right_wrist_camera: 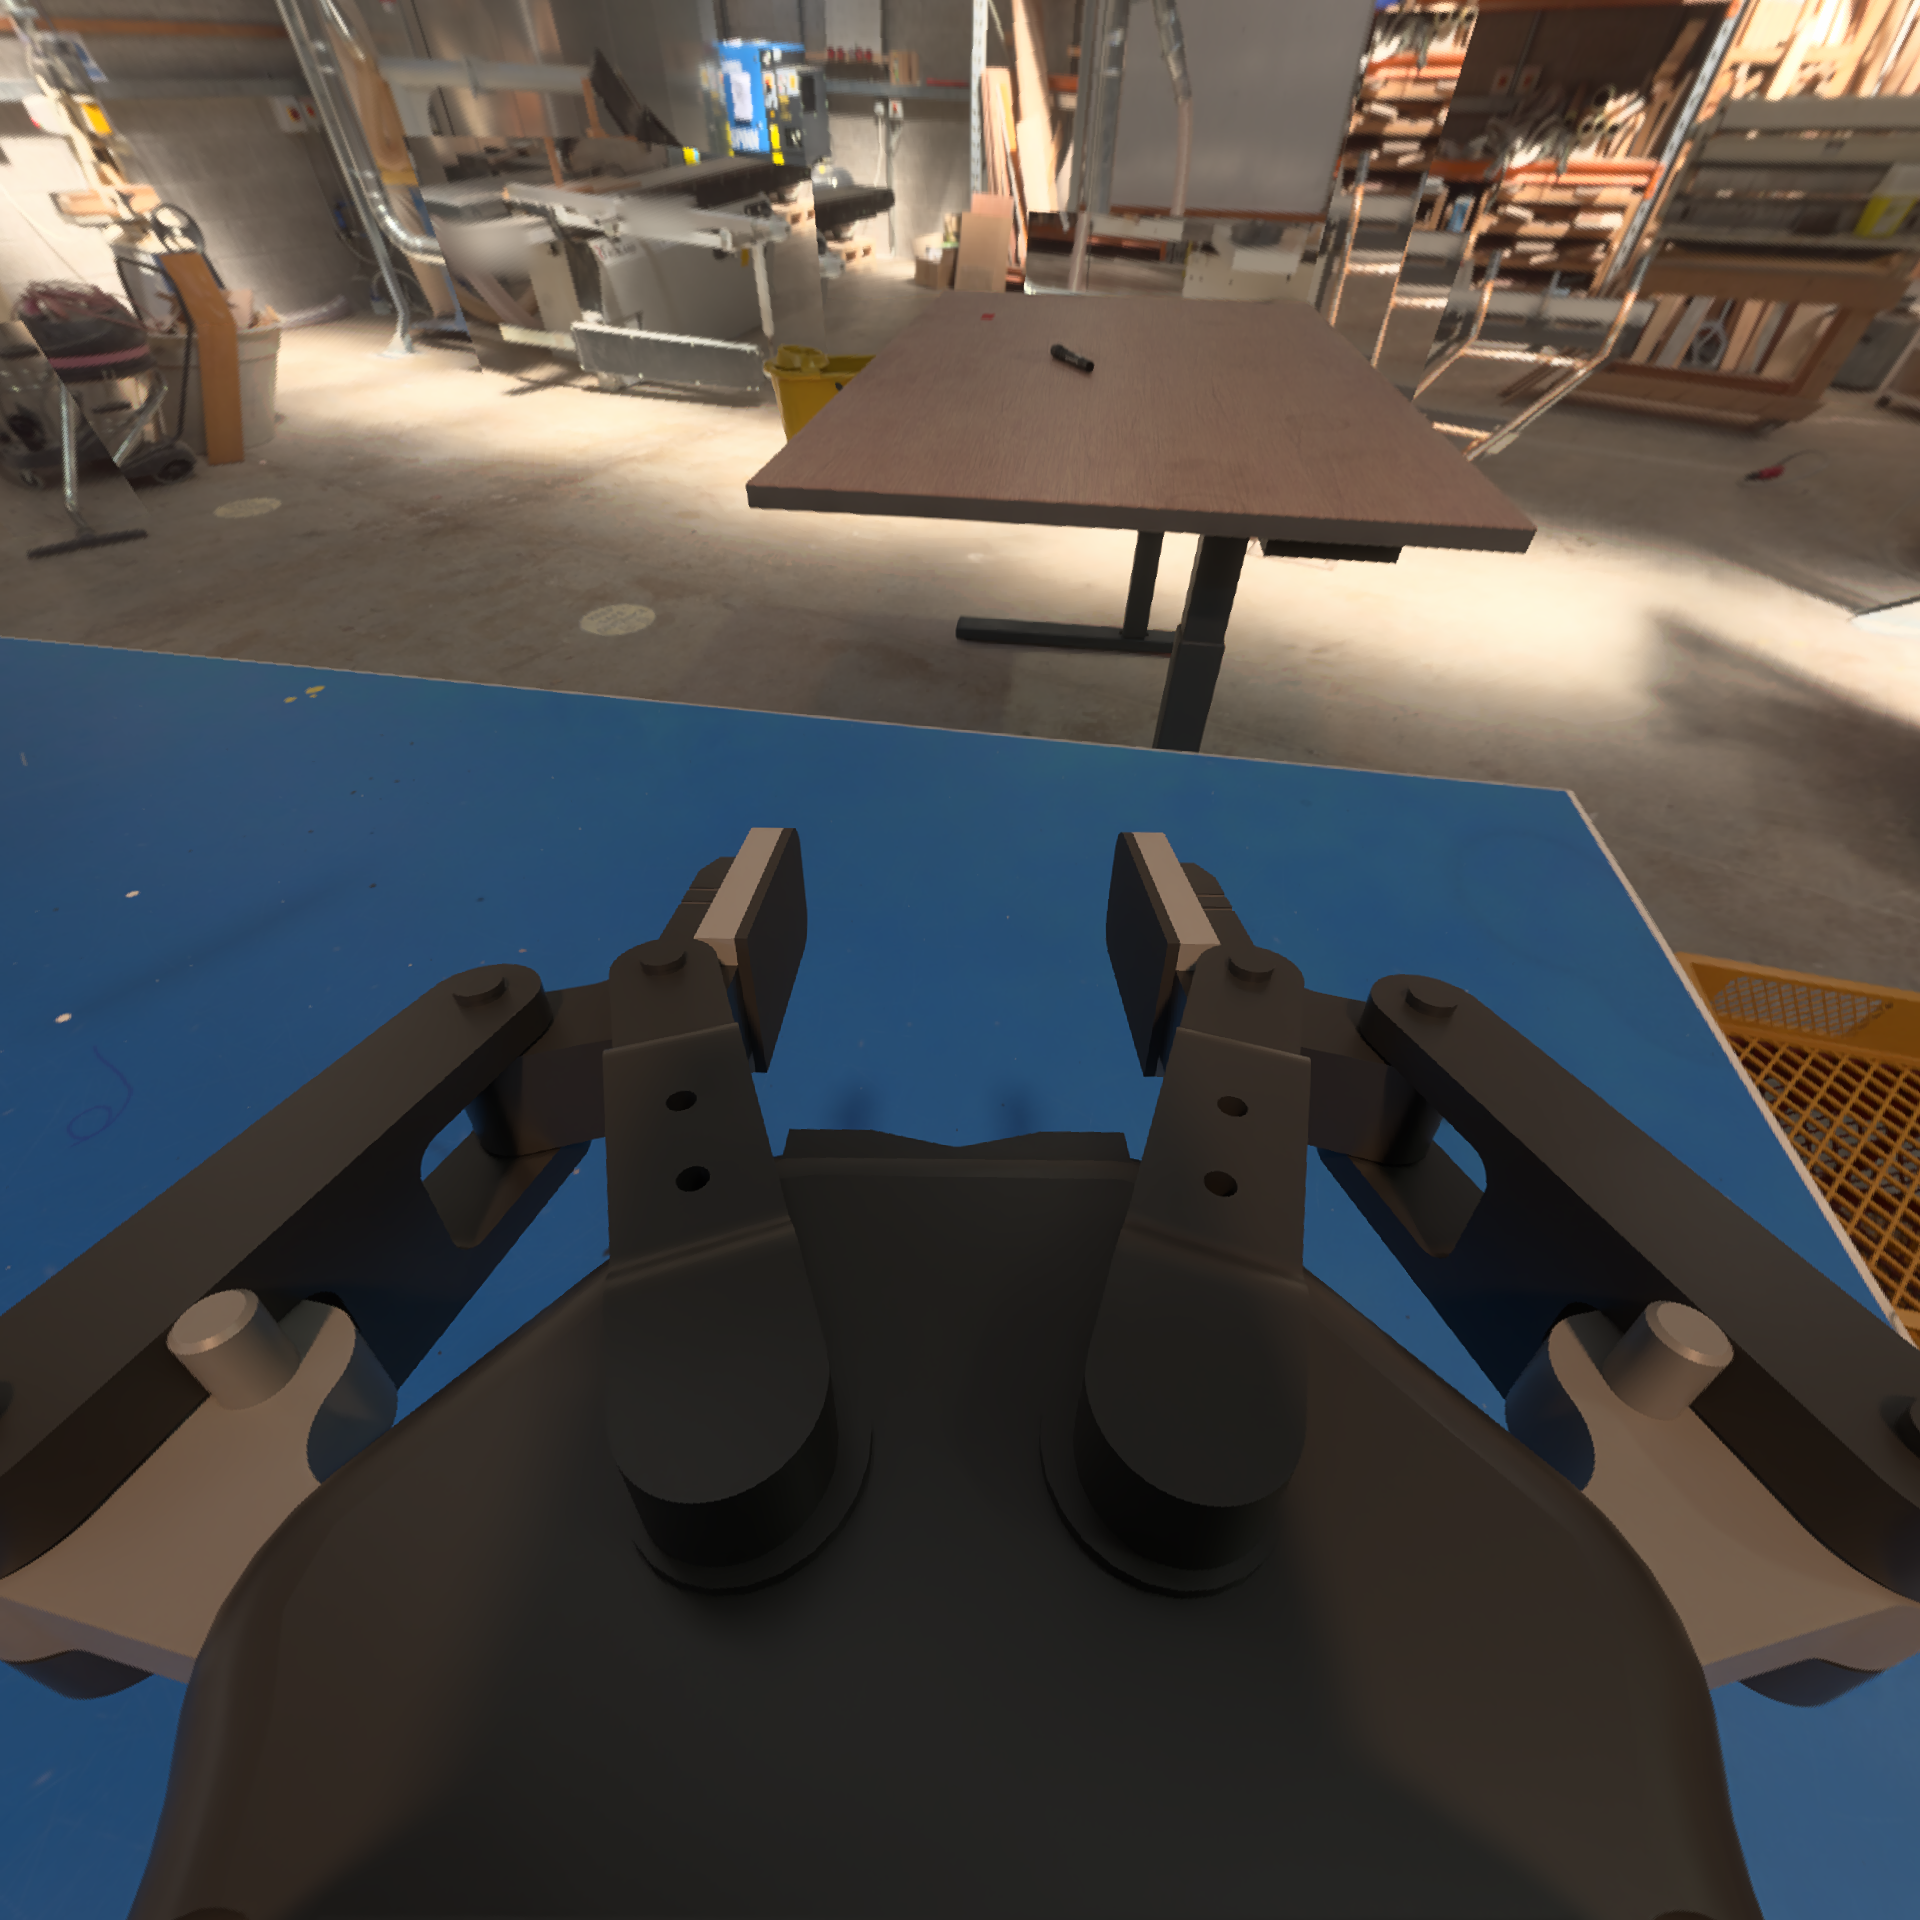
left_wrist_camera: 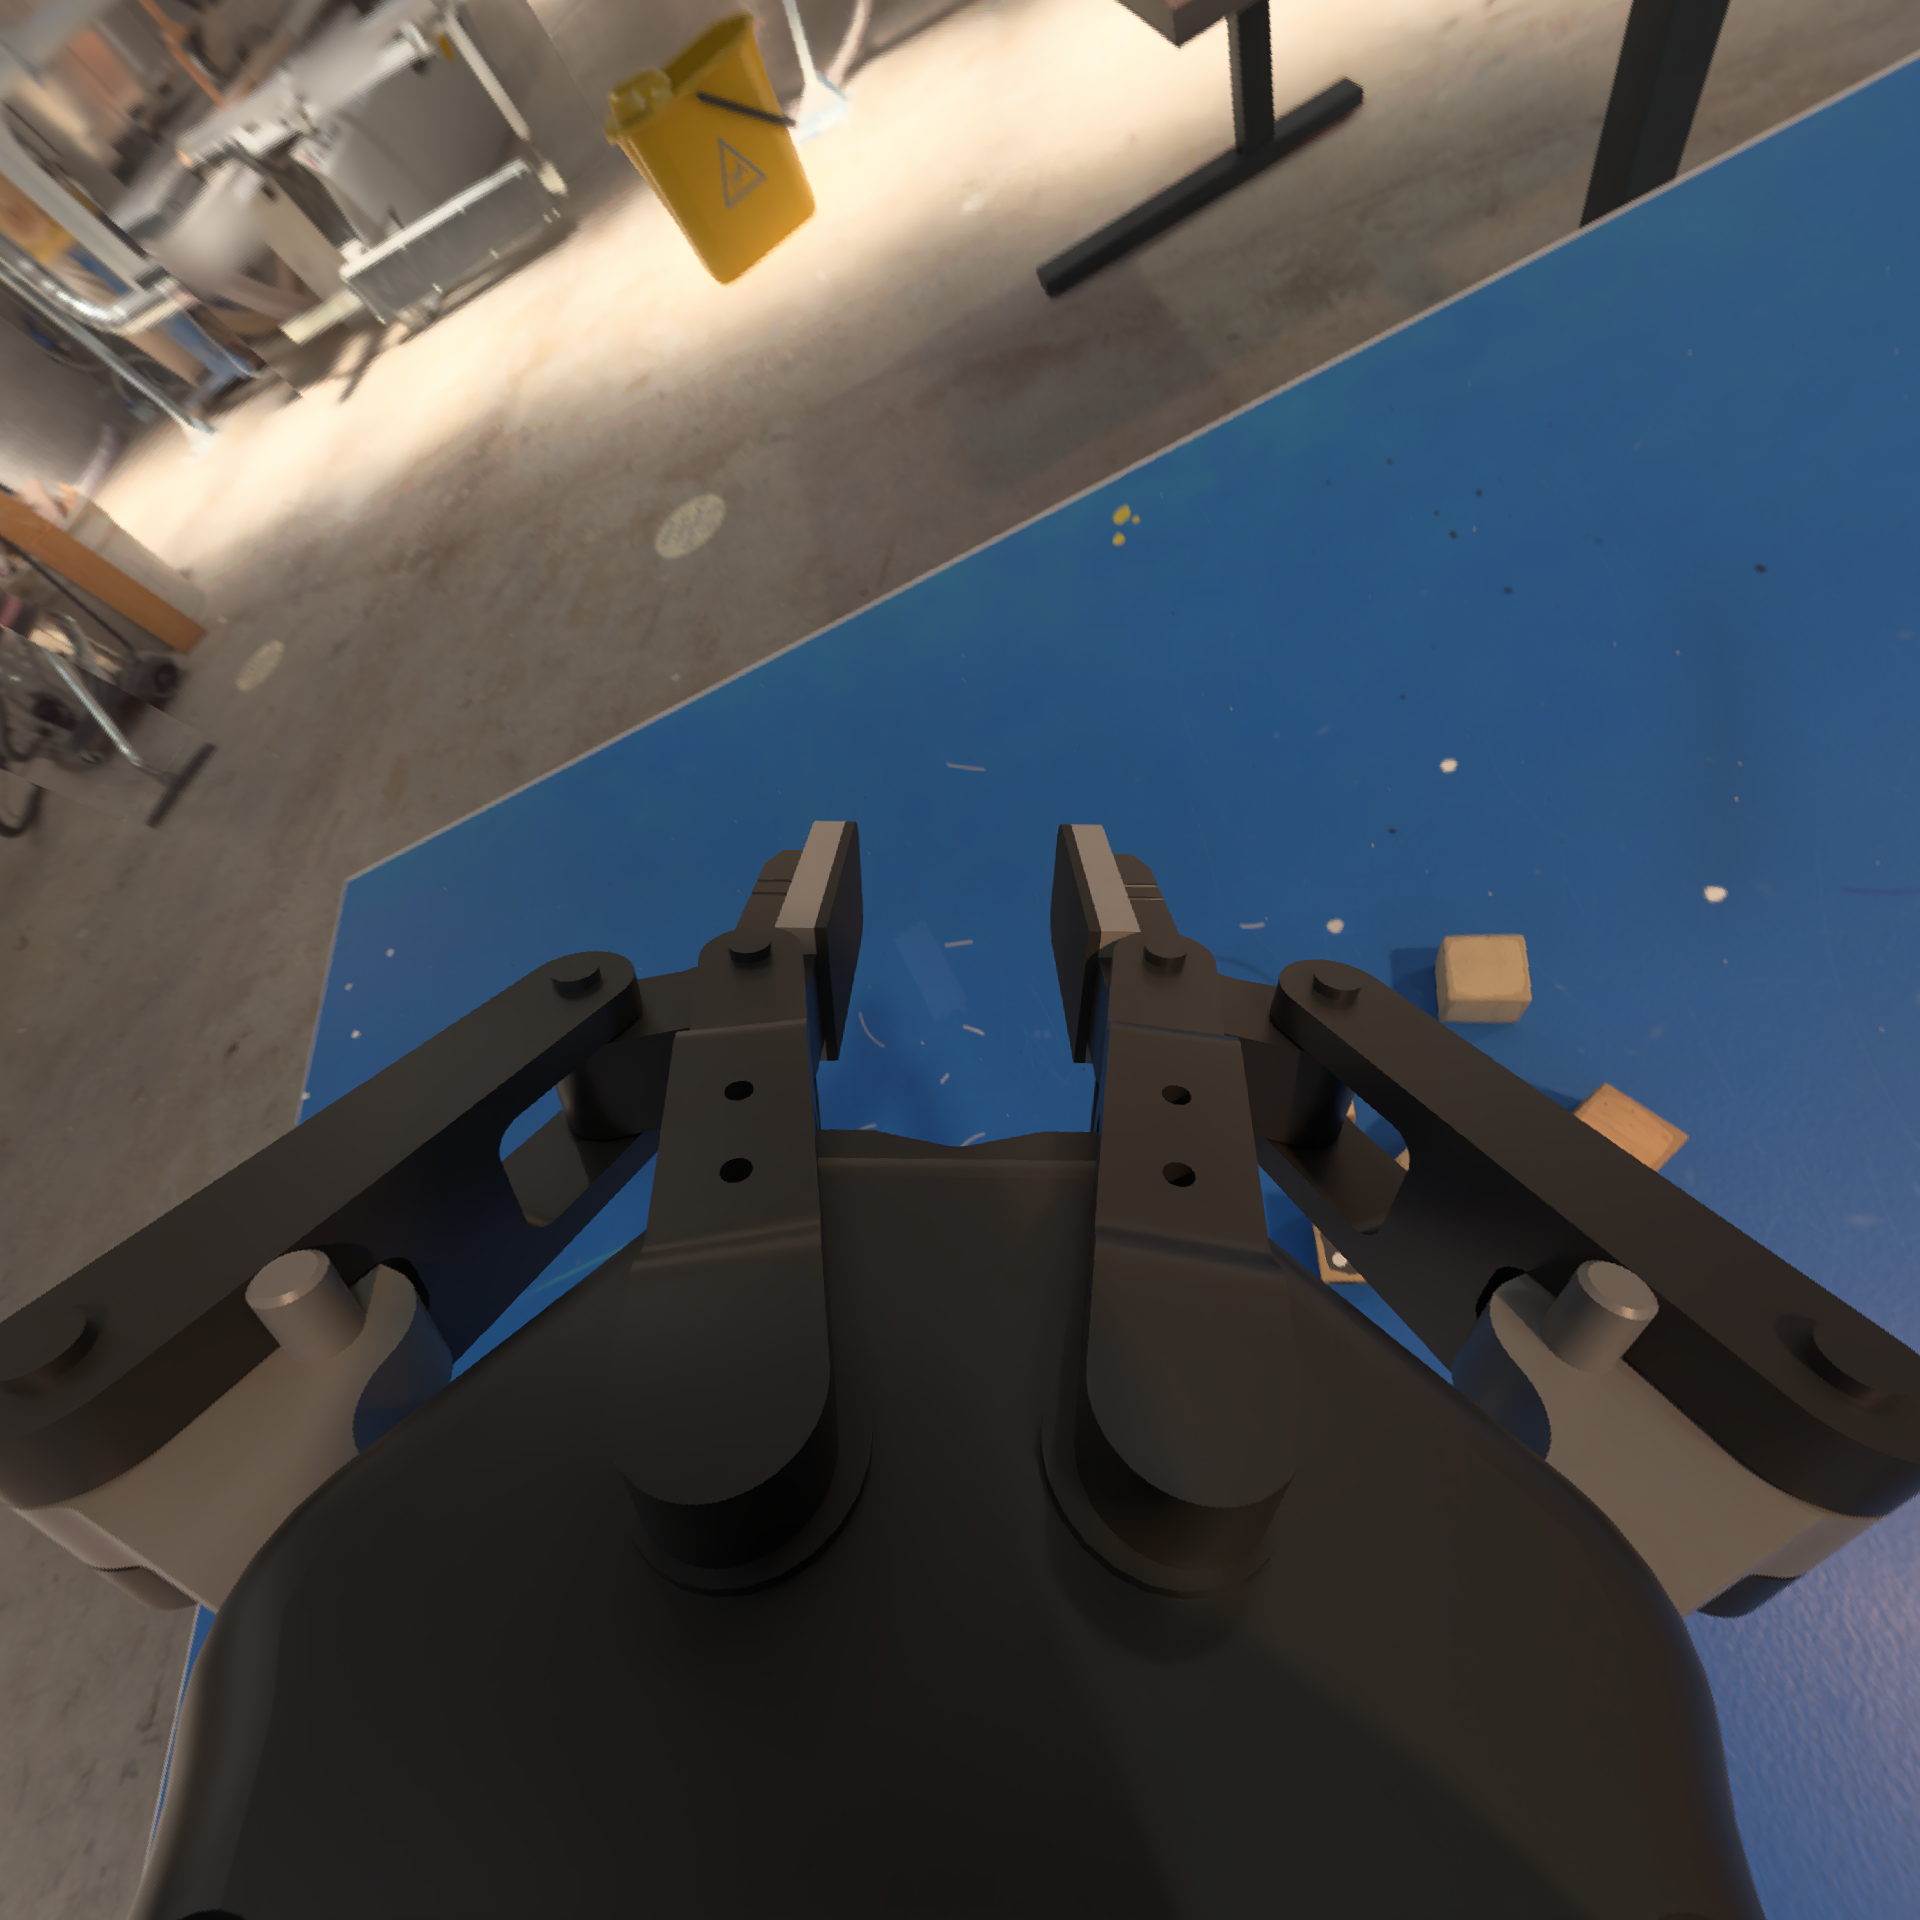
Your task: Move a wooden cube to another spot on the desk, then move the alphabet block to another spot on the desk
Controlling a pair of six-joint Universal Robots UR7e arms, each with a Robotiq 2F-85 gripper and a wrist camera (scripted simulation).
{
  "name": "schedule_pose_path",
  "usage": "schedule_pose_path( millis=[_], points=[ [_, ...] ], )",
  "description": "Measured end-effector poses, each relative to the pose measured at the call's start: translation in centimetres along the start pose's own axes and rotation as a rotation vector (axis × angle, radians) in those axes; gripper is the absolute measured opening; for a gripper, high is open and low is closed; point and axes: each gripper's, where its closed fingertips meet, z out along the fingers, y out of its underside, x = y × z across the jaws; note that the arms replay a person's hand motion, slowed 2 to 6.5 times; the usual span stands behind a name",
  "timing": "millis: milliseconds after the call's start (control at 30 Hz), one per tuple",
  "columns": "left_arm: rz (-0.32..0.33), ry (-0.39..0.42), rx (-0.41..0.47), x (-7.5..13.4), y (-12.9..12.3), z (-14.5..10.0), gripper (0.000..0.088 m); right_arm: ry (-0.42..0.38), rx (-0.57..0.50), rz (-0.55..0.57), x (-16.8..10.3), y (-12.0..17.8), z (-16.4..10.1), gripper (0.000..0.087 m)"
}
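In the left wrist view a pale wooden cube (left_wrist_camera: 1483,978) sits on the blue desk (left_wrist_camera: 1351,675), to the right of my left gripper (left_wrist_camera: 956,935). A tan block (left_wrist_camera: 1633,1125) with a framed top face lies nearer, mostly hidden behind the gripper's right linkage; another piece of it or of a second block shows lower (left_wrist_camera: 1338,1257). The left gripper is open and empty, above the desk. In the right wrist view my right gripper (right_wrist_camera: 956,945) is open and empty over bare blue desk (right_wrist_camera: 312,883); no block shows there.
The desk's far edge and left corner (left_wrist_camera: 348,883) are close to the left gripper. A yellow bucket (left_wrist_camera: 717,156) stands on the floor. A brown table (right_wrist_camera: 1143,416) stands beyond the desk. A yellow mesh crate (right_wrist_camera: 1829,1101) sits past the desk's right edge.
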Motion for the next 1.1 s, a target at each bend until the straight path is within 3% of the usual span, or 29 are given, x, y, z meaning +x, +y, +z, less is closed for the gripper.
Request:
schedule_pose_path(
  millis=[233,600,1100],
  points=[
    [0.003,-0.115,0.092,-0.6,-2.5,-1.9,0.0409,-0.007,0.074,-0.027,-0.5,-1.1,-0.4,0.0536],
    [0.001,-0.259,0.223,-0.3,-5.6,-4.4,0.0438,-0.006,0.193,-0.067,-1.3,-2.8,-1.2,0.0590],
    [-0.026,-0.357,0.401,1.3,-8.8,-7.0,0.0589,0.128,0.393,-0.165,-0.6,-5.2,-3.9,0.0755]
  ],
)
